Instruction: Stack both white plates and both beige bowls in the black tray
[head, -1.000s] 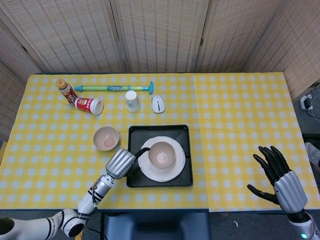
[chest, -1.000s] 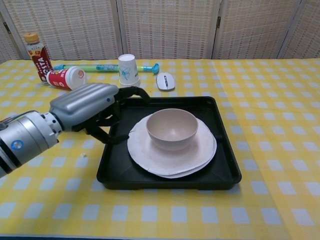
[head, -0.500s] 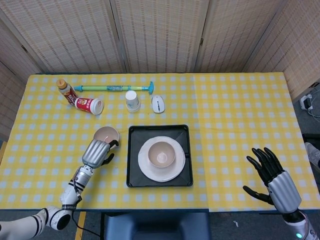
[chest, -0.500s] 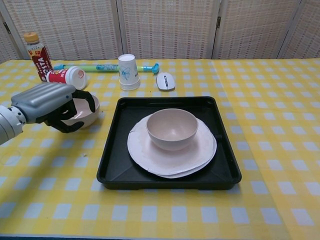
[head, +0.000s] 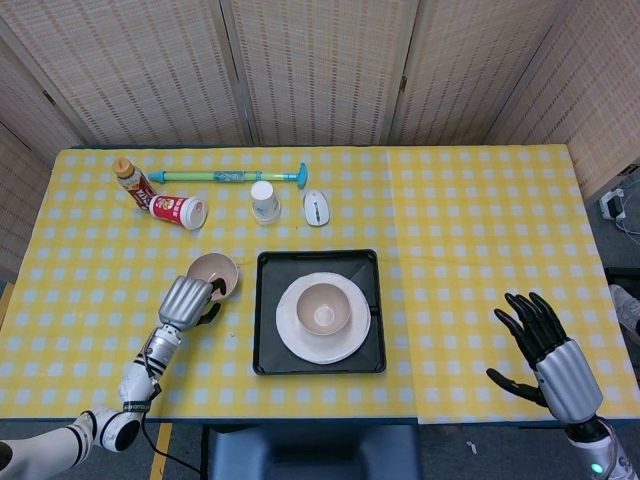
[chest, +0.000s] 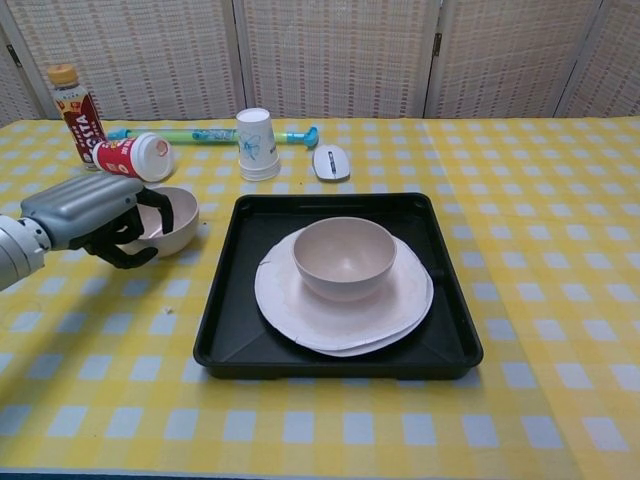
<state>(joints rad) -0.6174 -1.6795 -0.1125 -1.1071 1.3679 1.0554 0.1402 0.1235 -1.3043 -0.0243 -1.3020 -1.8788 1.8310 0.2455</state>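
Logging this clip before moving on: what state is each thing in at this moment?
Black tray: on the table, holding the plates.
Plates: stacked in the tray.
Bowl on the plates: upright, empty.
Second bowl: on the table, outside the tray.
Left robot hand: fingers curled over the second bowl's rim.
Right robot hand: open, holding nothing.
Paper cup: upside down.
Red can: lying on its side.
Bottle: upright.

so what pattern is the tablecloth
Yellow and white checks on the tablecloth, clearest in the head view.
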